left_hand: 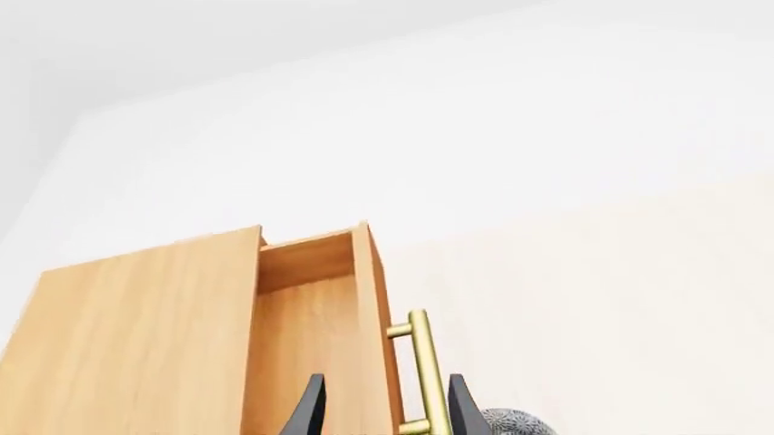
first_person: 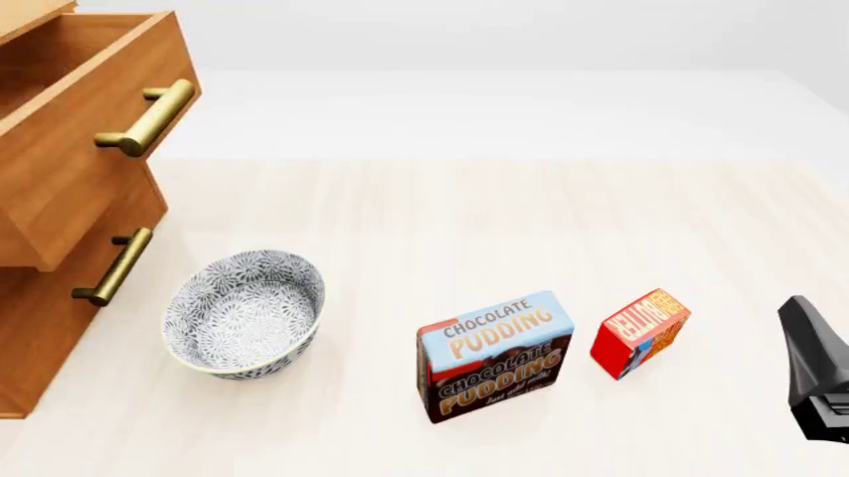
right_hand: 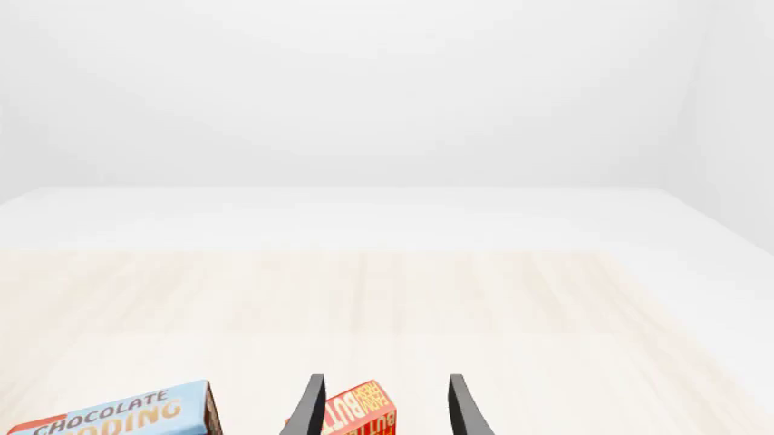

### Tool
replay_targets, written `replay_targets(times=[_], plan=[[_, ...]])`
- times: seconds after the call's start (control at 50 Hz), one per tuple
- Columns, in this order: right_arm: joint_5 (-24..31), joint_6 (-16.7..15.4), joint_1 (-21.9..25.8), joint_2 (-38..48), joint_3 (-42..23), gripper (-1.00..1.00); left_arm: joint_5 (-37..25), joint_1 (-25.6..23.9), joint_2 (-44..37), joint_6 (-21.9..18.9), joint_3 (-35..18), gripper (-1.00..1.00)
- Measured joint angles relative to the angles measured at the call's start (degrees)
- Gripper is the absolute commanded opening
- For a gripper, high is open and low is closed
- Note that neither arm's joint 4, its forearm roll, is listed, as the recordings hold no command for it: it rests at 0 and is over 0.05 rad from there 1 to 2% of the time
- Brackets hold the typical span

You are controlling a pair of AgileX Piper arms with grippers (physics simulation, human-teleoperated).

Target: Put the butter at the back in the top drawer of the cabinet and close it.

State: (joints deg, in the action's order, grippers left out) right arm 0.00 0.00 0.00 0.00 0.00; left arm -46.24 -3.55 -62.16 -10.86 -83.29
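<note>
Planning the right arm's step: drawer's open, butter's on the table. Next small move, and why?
Probably ease the right gripper forward and down over the butter, then close. Its fingers stand apart, lined up with the box but not holding it, and the top drawer is already pulled out.

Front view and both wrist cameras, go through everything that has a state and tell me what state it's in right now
top drawer: pulled open
butter: standing on the table, not gripped
pudding box: upright on the table, left of the butter
bowl: upright beside the cabinet
left gripper: open, away from the drawer handle
right gripper: open, lined up on the butter
</note>
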Motion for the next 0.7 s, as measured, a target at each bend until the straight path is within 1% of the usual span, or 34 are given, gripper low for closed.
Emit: replay_targets(times=[0.38,0.7], plan=[[0.0,0.0,0.0,0.0,0.0,1.0,-0.7,1.71,-2.2,1.62,0.81,1.0],[0.0,0.0,0.0,0.0,0.0,1.0,-0.33,2.11,-4.13,3.01,1.85,1.0]])
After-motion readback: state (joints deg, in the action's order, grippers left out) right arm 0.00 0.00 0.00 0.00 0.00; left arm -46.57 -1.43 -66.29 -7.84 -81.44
